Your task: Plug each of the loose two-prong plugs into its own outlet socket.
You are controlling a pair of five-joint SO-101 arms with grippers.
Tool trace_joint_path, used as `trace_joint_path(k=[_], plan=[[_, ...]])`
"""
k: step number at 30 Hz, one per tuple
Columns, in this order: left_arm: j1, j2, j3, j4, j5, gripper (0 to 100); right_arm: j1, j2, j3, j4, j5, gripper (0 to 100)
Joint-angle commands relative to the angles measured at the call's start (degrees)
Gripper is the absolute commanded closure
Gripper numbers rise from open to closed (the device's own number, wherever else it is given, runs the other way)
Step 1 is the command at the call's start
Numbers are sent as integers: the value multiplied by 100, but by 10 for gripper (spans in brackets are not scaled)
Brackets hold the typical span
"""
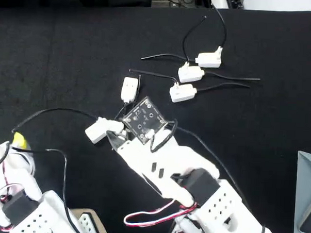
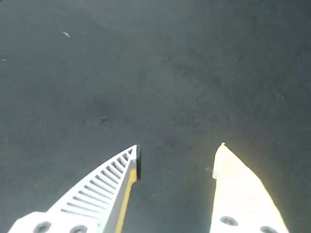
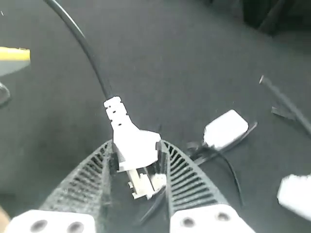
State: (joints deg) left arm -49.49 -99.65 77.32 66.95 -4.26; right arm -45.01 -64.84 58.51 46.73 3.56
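The right pincer (image 3: 137, 144) grasps a white two-prong plug (image 3: 124, 127) just beside a white outlet block (image 1: 143, 118); the left pincer (image 2: 179, 145) hangs released. Next, probably, letting go of the plug.

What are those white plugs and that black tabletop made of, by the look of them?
The plugs: likely moulded plastic, smooth and matte white, with crisp edges. The tabletop: probably cloth or felt-like matting, dull black without glare; its texture is too fine to tell.
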Motion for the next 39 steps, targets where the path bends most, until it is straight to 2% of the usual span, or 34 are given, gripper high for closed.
trace_joint_path(k=[1, 6, 13, 19, 24, 30, 39], plan=[[444, -35, -277, 167, 26, 746, 607, 57, 303, -149, -141, 986], [576, -35, -251, 167, 26, 746, 1424, 989, 338, 53, -413, 986], [541, -35, 154, -44, 18, 745, 1899, 2747, -110, 484, -413, 985], [541, -35, 690, -422, -273, 745, 2295, 3459, -101, 440, -413, 985], [585, -35, 743, -396, -299, 745, 2426, 3916, -92, 440, -413, 979], [585, -35, 752, -360, -299, 744, 2382, 4743, -312, 440, -413, 891], [585, -35, 840, -404, -299, 744, 2374, 4980, -989, 686, -404, 889]])
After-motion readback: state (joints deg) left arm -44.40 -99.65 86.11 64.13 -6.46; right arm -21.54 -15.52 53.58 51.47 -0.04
